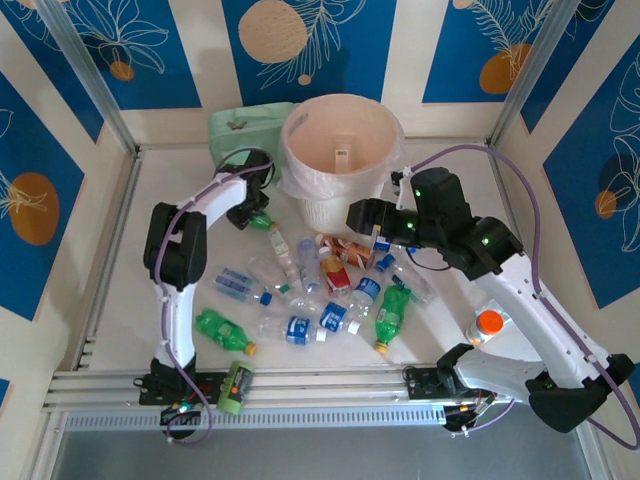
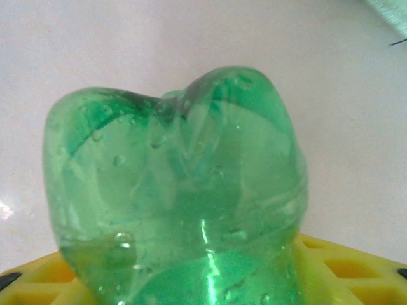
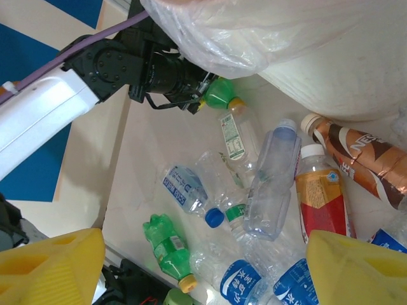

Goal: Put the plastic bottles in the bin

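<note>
Copper-brown bottle (image 3: 356, 152), seemingly marked "Nes…"

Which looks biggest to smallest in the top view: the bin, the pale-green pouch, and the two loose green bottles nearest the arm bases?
1. Bin.
2. Pale-green pouch, though partly hidden behind the bin.
3. Left green bottle and right green bottle: they look alike, so unranked.

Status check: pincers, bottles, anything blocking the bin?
Left pincer shut on green bottle, beside bin. Right pincer open, empty, above loose bottles. Bin mouth unobstructed.
</note>
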